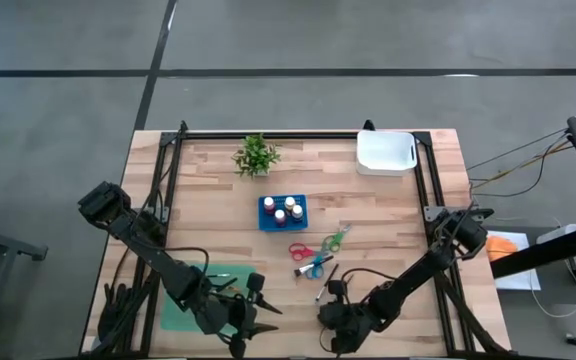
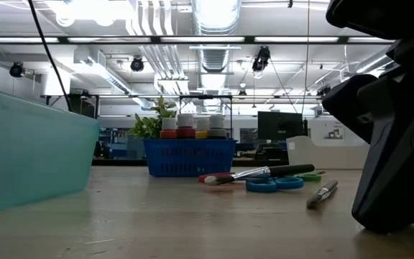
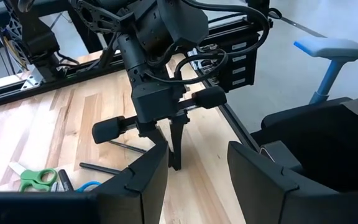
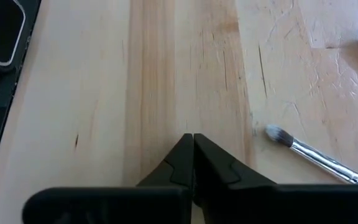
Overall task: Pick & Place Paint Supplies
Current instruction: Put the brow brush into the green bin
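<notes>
Your right gripper (image 4: 192,144) is clenched on nothing, tips low over bare wood. The thin silver-ferruled paintbrush with a grey tuft (image 4: 309,154) lies just beside it, off to one side. Spread the fingers first, then shift across and straddle the ferrule squarely. Your left gripper (image 3: 197,163) waits, fingers spread.

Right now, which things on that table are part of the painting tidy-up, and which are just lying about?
Part of the job:
paint bottles in the blue basket
red scissors
blue scissors
green scissors
brush

Just lying about:
plant
white tray
teal bin, possibly where supplies go
</notes>
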`<state>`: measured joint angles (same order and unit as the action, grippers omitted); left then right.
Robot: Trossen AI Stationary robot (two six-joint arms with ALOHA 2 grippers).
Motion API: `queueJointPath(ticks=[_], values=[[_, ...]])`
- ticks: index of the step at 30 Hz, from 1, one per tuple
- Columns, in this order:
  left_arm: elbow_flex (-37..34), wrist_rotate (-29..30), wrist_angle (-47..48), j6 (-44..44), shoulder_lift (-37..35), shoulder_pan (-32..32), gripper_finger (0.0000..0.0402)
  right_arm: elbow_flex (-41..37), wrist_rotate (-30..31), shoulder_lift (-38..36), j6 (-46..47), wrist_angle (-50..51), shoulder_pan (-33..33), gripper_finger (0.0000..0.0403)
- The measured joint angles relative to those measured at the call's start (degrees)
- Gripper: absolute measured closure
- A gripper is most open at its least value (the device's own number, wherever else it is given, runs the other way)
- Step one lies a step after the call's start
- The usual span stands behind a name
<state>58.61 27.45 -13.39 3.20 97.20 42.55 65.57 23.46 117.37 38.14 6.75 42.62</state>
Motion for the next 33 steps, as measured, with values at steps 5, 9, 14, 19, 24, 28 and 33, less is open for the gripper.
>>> queueJointPath(ticks=[5, 9, 14, 19, 24, 28, 33], values=[[0.0, -0.2, 0.04, -0.01, 0.01, 0.29, 0.0227, -0.53, -0.22, -3.39, -2.63, 2.08, 0.78, 0.0396], [0.0, -0.47, 0.17, -0.02, 0.01, 0.38, 0.0227, -0.43, 3.19, -7.26, -6.32, 2.41, 2.3, 0.0396], [0.0, -0.61, 0.2, 0.0, 0.01, 0.54, 0.0227, -0.58, 9.03, -10.57, -10.95, 5.18, 5.14, 0.0395], [0.0, -0.65, 0.18, 0.02, 0.01, 0.6, 0.0227, -1.07, 6.6, -10.62, -10.79, 8.52, 6.83, 0.0394], [0.0, -0.67, 0.12, 0.02, 0.01, 0.6, 0.0227, -2.02, 0.71, -10.0, -10.08, 7.99, 5.97, 0.0388], [0.0, -0.71, -0.02, 0.04, 0.01, 0.6, 0.0228, -2.54, 0.48, -9.92, -11.44, 7.88, 5.4, 0.0342], [0.0, -0.84, -0.02, 0.22, 0.01, 0.6, 0.0228, -3.34, 0.55, -9.93, -13.47, 7.86, 5.04, 0.0255]])
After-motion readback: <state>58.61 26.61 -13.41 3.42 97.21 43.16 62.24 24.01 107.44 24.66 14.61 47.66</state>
